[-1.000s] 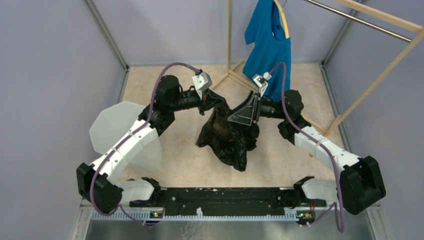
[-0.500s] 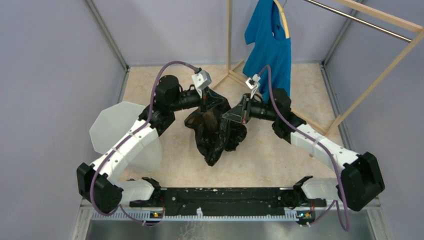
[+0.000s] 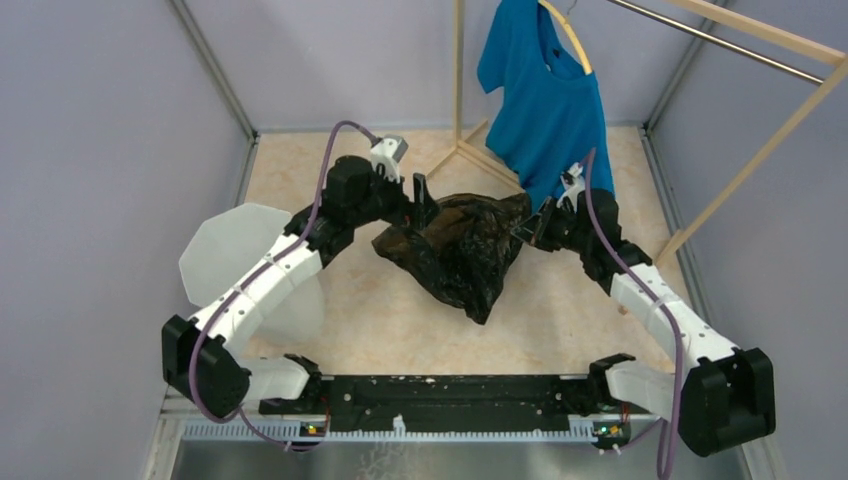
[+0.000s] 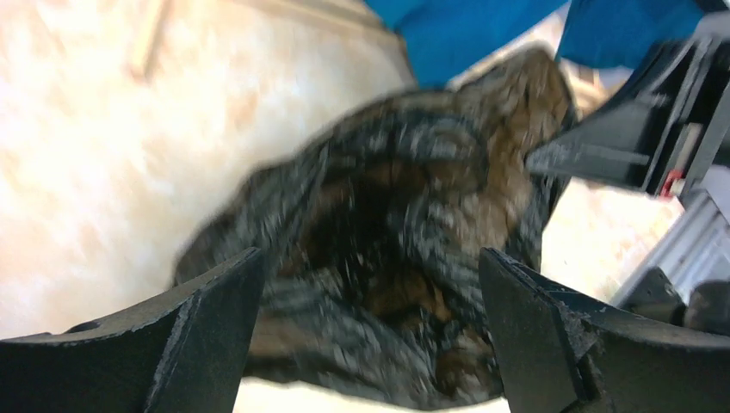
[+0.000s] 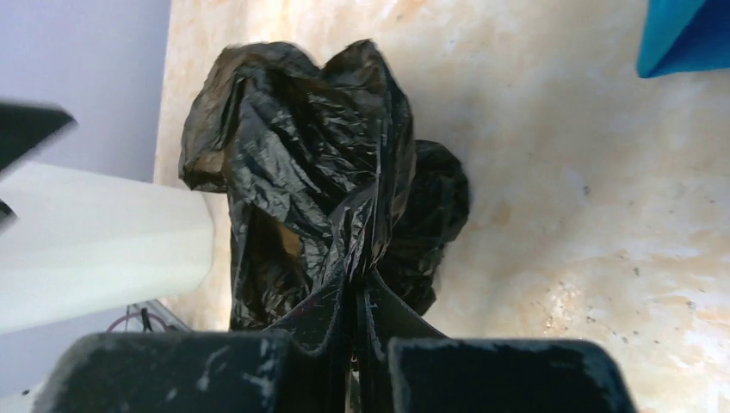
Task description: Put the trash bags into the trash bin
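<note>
One crinkled, glossy black trash bag (image 3: 455, 250), see-through brown where thin, occupies frame centre over the mottled beige table (image 3: 560, 320). Your right gripper (image 5: 355, 297) is pinched on its bunched edge. Your left gripper (image 3: 418, 198) has its jaws apart, just beside the bag. One white faceted trash bin (image 3: 225, 250) sits at left, and one blue T-shirt (image 3: 545, 100) hangs at upper right.

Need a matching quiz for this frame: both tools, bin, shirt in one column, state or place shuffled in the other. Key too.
Column one
1. left tool
2. right tool
3. trash bin
4. blue T-shirt

Column two
A. hanging up at the back
B. shut on the trash bag
C. open wide, gripping nothing
D. white, far left of the top view

Pairs: 1-C, 2-B, 3-D, 4-A
</note>
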`<state>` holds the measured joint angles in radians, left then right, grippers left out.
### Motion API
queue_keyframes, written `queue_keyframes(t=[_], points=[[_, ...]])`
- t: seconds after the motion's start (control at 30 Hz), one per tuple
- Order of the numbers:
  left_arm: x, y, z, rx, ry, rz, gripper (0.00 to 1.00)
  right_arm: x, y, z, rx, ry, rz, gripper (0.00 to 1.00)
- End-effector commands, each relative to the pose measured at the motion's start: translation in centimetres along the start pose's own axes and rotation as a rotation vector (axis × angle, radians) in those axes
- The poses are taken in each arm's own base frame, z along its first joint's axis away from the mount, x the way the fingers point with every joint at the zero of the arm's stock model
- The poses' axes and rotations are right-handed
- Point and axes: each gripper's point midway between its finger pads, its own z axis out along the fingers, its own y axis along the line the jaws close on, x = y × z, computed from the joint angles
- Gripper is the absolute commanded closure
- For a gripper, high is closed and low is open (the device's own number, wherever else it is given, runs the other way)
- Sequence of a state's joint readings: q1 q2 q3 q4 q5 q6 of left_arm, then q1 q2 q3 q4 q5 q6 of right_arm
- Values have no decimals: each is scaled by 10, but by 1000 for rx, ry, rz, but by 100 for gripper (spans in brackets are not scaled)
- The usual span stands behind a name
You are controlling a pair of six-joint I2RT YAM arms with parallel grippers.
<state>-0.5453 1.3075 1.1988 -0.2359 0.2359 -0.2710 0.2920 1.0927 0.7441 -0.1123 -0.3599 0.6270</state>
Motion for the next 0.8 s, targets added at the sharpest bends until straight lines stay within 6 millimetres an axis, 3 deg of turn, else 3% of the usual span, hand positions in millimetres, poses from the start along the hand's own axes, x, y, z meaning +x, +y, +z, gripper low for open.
queue_keyframes(t=[0.0, 0.27, 0.43, 0.63, 0.77], points=[[43, -8, -27, 20, 65, -167, 1, -10, -14, -11, 59, -48, -27, 100], [78, 15, -49, -124, 126, -200, 1, -16, -25, -16, 86, -62, -24, 100], [83, 43, -51, -273, 116, -186, 1, -17, -23, -21, 68, -76, -33, 100], [91, 68, -29, -371, 169, -159, 1, -18, -16, -24, 32, -80, -43, 100], [108, 83, -8, -417, 238, -169, 1, -18, -15, -27, 26, -80, -54, 100]])
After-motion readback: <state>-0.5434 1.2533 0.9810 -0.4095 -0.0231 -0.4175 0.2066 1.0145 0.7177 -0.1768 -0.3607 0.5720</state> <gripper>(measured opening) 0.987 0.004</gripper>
